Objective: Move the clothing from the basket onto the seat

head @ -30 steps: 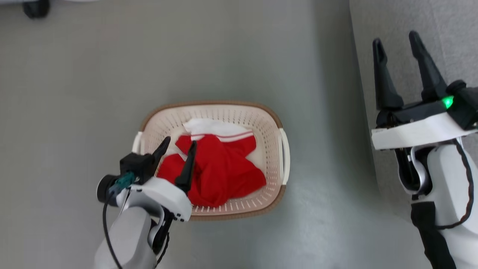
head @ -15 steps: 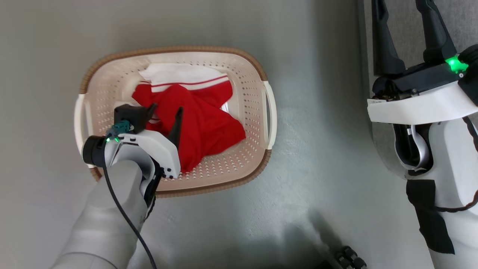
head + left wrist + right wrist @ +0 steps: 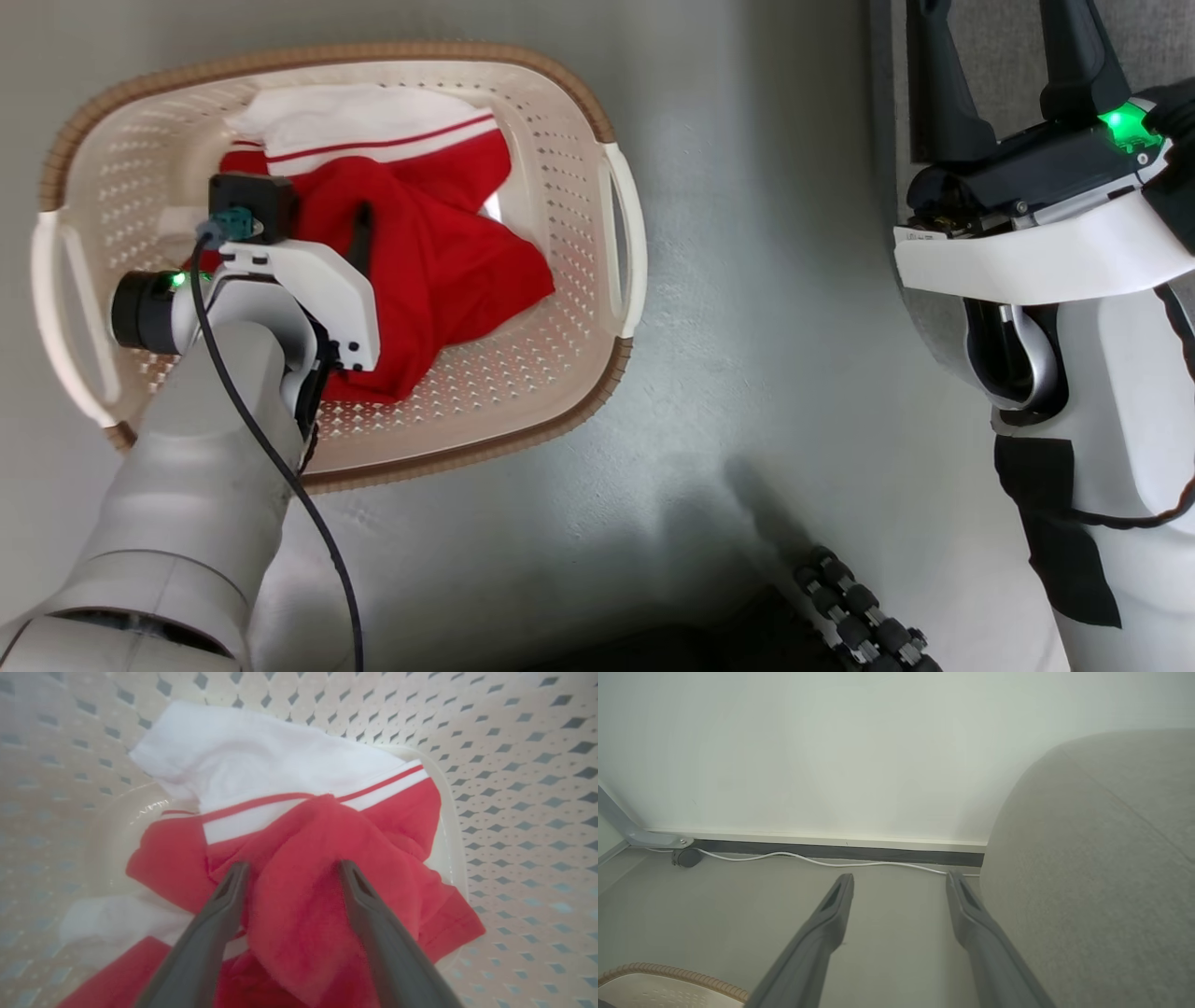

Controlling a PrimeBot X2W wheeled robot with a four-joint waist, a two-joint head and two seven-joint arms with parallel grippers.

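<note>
clothing look: clothing (image 3: 303, 896) is bright red soft fabric in a crumpled heap; a white panel with a thin red stripe and a white band sits past the fingertips, and more white pokes out on the outer side of the left-hand finger.
clothing place: in the basket (image 3: 560, 411), on its floor, directly under and between the left fingers.
basket look: cream perforated plastic, brown woven-look rim, white side handles.
left fingers: left gripper (image 3: 293, 864) is spread wide and down inside the basket, with a raised red fold between the two fingers. They straddle it but aren't closed on it.
right fingers: right gripper (image 3: 900, 876) is spread wide with nothing between them, held up off the floor.
seat: seat (image 3: 1087, 858) is grey woven upholstery with a rounded edge, just outside the right-hand finger of the right gripper. No clothing on the part in view.
floor: floor (image 3: 747, 280) is plain grey-green and smooth; the basket stands on it, near the seat but apart from it.
room: pale wall (image 3: 831, 742) beyond the right fingertips, dark skirting (image 3: 831, 850) at its foot, white cable (image 3: 808, 858) lying along it.
</note>
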